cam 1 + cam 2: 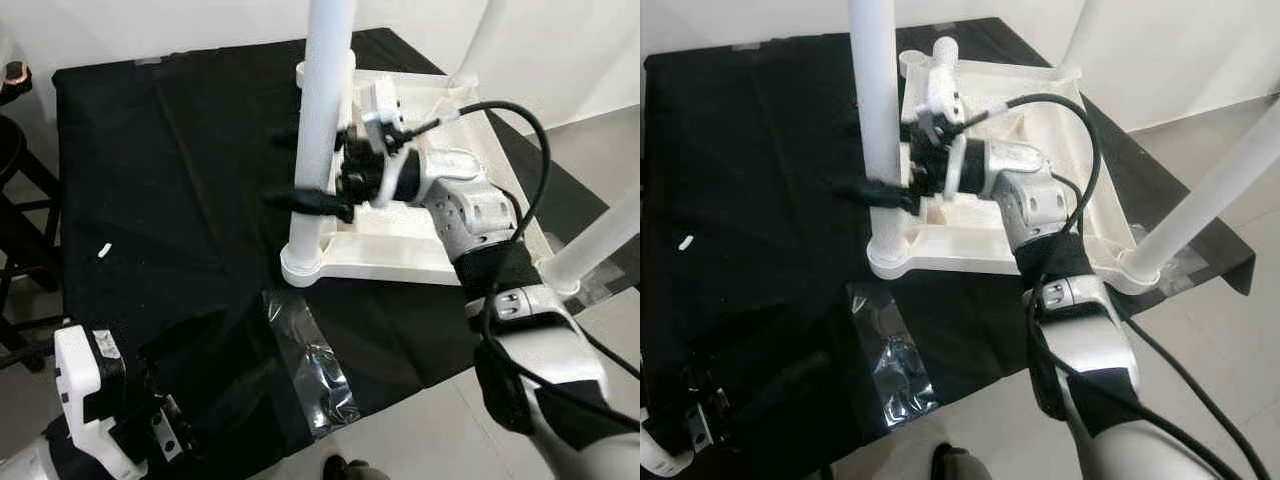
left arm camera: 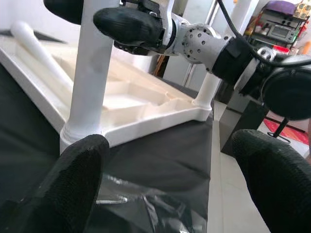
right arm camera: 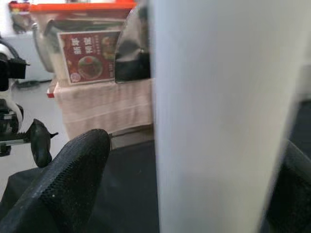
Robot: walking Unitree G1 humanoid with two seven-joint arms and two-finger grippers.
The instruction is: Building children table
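The upturned white plastic children's tabletop [image 1: 400,250] lies on the black-draped table [image 1: 150,180]; its near-corner white cylindrical leg [image 1: 318,130] stands upright between the open right gripper [image 1: 300,170] jaws, probably for seating in its socket; the left gripper [image 2: 170,184] waits wide open nearby.

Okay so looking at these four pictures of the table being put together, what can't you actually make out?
- Top of the table leg between the open right gripper jaws: cut off by the upper edge in both eye views.
- Whether that leg is fully seated in its corner socket: the joint is too small to judge.
- Small white piece on the black cloth: too small to identify.
- Left gripper: its finger bases are cut by the lower edge of the left wrist view.
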